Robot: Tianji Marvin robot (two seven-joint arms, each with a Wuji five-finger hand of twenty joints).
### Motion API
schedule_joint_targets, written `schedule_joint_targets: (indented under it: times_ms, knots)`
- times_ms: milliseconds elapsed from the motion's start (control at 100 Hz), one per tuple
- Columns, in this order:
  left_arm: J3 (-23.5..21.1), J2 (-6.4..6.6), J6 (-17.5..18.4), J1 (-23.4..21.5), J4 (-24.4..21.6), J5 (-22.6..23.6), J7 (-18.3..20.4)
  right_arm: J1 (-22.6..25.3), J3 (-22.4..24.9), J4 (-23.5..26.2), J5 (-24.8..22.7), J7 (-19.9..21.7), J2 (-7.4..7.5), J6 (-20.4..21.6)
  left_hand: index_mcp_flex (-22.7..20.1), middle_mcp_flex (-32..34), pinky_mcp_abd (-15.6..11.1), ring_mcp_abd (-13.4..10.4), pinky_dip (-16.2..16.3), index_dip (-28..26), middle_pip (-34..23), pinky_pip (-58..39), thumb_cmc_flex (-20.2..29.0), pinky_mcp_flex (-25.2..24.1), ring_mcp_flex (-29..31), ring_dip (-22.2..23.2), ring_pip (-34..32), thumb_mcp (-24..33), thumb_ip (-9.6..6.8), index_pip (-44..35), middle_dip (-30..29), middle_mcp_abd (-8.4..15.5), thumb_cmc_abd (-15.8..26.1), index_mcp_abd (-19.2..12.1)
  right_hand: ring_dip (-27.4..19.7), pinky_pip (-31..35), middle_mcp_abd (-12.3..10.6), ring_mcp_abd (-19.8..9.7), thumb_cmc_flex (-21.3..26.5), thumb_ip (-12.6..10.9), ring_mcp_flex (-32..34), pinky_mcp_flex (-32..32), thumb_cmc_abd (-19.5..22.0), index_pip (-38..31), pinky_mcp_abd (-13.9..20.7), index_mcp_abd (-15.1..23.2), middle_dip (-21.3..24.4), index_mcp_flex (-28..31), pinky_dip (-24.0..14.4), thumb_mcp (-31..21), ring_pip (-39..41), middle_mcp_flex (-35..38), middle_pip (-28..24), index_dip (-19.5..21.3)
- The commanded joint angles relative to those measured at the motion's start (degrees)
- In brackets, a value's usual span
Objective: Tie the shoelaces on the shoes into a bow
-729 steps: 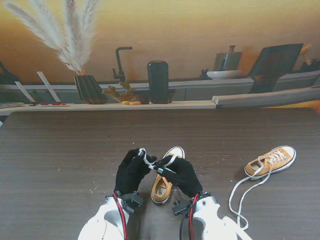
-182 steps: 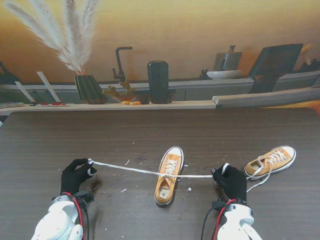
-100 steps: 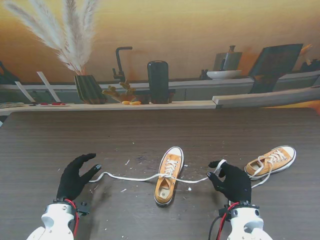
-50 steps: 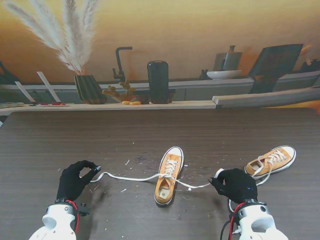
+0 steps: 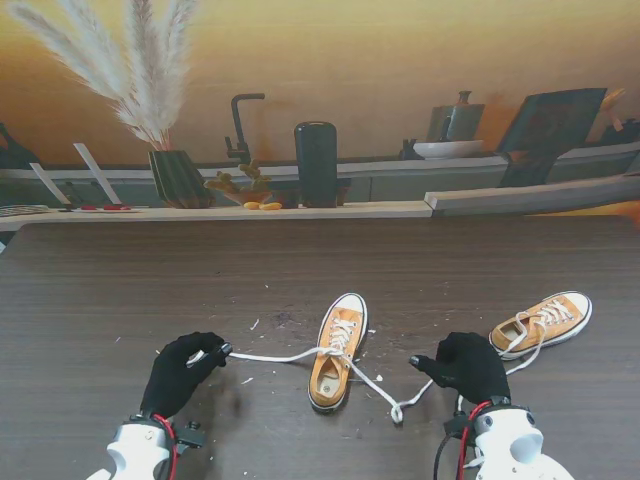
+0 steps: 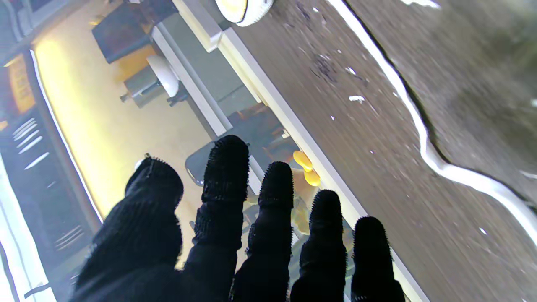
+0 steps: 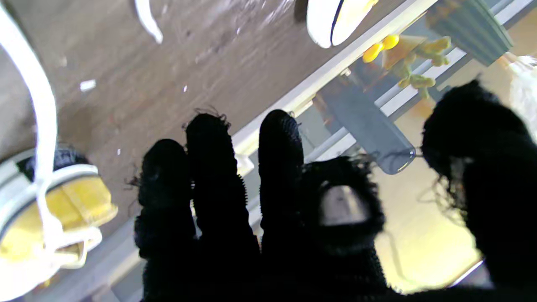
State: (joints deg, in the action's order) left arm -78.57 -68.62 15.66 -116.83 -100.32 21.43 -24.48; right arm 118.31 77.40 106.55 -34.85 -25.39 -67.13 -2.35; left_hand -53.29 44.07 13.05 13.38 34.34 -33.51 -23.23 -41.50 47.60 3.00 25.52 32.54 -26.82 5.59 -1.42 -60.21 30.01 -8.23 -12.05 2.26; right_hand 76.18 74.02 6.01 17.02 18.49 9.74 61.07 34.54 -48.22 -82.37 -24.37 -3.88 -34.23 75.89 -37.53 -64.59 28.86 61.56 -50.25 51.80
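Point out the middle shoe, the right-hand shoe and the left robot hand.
Middle shoe (image 5: 335,352), stand view, on its laced tongue.
Right-hand shoe (image 5: 545,322), stand view, on its orange upper.
Left robot hand (image 5: 183,372), stand view, on the back of the glove.

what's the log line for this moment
left hand: open, by lace end | right hand: open | lace: slack on table | shoe: no bow

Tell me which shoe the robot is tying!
Look at the dark wooden table. Between the two black hands stands a yellow shoe, toe pointing away from me. Its white laces trail out sideways toward both hands, unlike the other shoe far off right.
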Motion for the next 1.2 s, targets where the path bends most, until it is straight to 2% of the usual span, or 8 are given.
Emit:
schedule_joint_targets:
  times_ms: [0, 20, 50, 100, 240, 300, 770, 1190]
  knots:
    - [0.8, -0.27, 1.1, -0.8, -1.1, 0.6, 0.7, -0.5, -0.2, -0.3, -1.7, 1.6, -0.23, -0.5, -1.7, 0.7, 0.0, -0.1, -1.1, -1.1, 1.3, -0.1, -1.3, -1.0, 1.1, -1.1, 1.3, -1.8, -0.74, -0.6, -1.3, 0.1, 2.7, -3.8, -0.5, -1.5, -1.4, 0.4, -2.9, 2.2, -1.7, -1.8, -2.7, 9.4, -0.3, 8.0, 0.6, -0.7, 0.8, -1.5, -0.5, -3.0, 2.1, -5.7]
    - [0.9, -0.26, 1.4, -0.9, -1.2, 0.9, 0.5, -0.6, -0.2, -0.4, -2.3, 1.6, -0.16, -0.3, -1.1, 0.6, 0.0, -0.1, -1.2, -1.0, 1.4, 0.0, -1.5, -1.0, 1.0, -1.2, 1.4, -1.9, -0.73, -0.1, -1.4, 0.1, 2.7, -3.8, -0.4, -2.1, -1.4, 0.2, -2.9, 3.2, -2.7, -2.9, -2.8, 15.8, 0.0, 9.7, 0.8, -4.4, 0.8, -1.2, -1.3, -5.0, 3.0, -7.7]
    - [1.2, -0.24, 1.8, -1.0, -1.2, 1.3, 0.3, -0.6, -0.3, -0.5, -2.9, 1.8, -0.03, -0.1, -0.5, 0.3, 0.0, -0.2, -1.3, -0.8, 1.6, 0.3, -1.5, -1.1, 0.9, -1.3, 1.7, -2.0, -0.76, 0.6, -1.5, 0.2, 2.8, -3.8, -0.5, -3.4, -1.4, -0.1, -1.9, 8.8, -4.4, -4.9, -3.3, 23.0, 0.5, 12.0, 1.6, -11.0, 0.6, 0.1, -2.8, -8.1, 4.7, -13.1]
    - [1.6, -0.22, 2.4, -1.1, -1.2, 2.5, -0.4, -0.8, -0.5, -0.6, -3.9, 2.5, 0.29, 0.7, 1.1, -0.3, -0.1, -0.3, -1.7, 0.0, 1.9, 0.8, -1.7, -1.0, 0.7, -1.5, 2.2, -2.3, -0.87, 3.3, -1.7, 0.4, 2.9, -3.8, -1.1, -5.3, -1.6, -0.5, -1.3, 10.7, -7.0, -8.0, -3.2, 29.4, 1.3, 13.9, 3.0, -16.3, 0.9, 0.7, -4.7, -11.0, 6.4, -18.5]
    - [1.8, -0.11, 3.4, -1.7, -1.2, 4.7, -1.5, -2.6, -2.7, -2.1, -7.6, 2.3, 0.92, 1.2, 4.6, -2.0, -0.3, -0.5, -2.4, 3.9, 2.8, 2.6, -1.5, -1.4, -0.1, -1.7, 3.3, -2.5, -1.17, 10.2, -2.0, 0.6, 2.4, -3.8, -2.0, -7.3, -1.6, -0.9, -2.5, 2.5, -9.2, -10.5, -1.8, 41.4, 1.9, 13.4, 5.8, -22.4, 1.0, -1.4, -6.1, -14.4, 7.9, -20.7]
    - [1.8, -0.08, 3.5, -2.1, -1.4, 4.8, -1.4, -3.8, -4.2, -3.0, -8.8, 1.9, 1.09, 0.9, 5.2, -2.6, -0.4, -0.5, -2.5, 4.6, 3.1, 3.1, -1.5, -1.7, -0.5, -1.9, 3.7, -2.5, -1.16, 11.3, -2.1, 0.6, 2.4, -3.6, -2.3, -8.0, -1.6, -0.8, -2.4, 2.0, -10.1, -11.4, -1.3, 44.1, 1.9, 13.0, 6.3, -25.0, 1.1, -1.4, -6.7, -16.0, 8.4, -21.1]
    - [2.5, -0.05, 3.9, -3.5, -1.6, 4.6, -1.5, -12.4, -15.6, -9.0, -10.1, 1.4, 1.26, -2.0, 7.6, -4.2, -0.3, -0.5, -2.6, 5.3, 4.6, 7.4, -1.3, -2.2, -1.4, -2.3, 6.1, -3.0, -1.12, 14.7, -2.6, -0.1, 3.2, -2.8, -2.8, -8.9, -1.2, -0.8, -2.3, 1.8, -11.3, -12.6, 0.8, 45.4, 2.2, 12.1, 7.6, -28.6, 1.4, -0.9, -7.4, -18.8, 8.5, -22.2]
    - [2.4, -0.09, 4.2, -5.0, -2.5, 4.3, -1.6, -17.1, -20.6, -14.0, -8.9, 0.3, 0.57, -5.4, 7.1, -4.2, -0.3, -0.5, -1.9, 4.4, 4.5, 8.3, -1.1, -2.0, -1.4, -2.1, 6.4, -3.3, -1.14, 13.8, -2.5, -0.3, 3.6, -2.3, -2.7, -8.8, -0.5, -0.5, -1.7, 1.4, -11.0, -13.0, 2.3, 45.6, 2.2, 8.9, 8.0, -29.8, 1.5, -0.8, -7.2, -19.5, 7.7, -23.3]
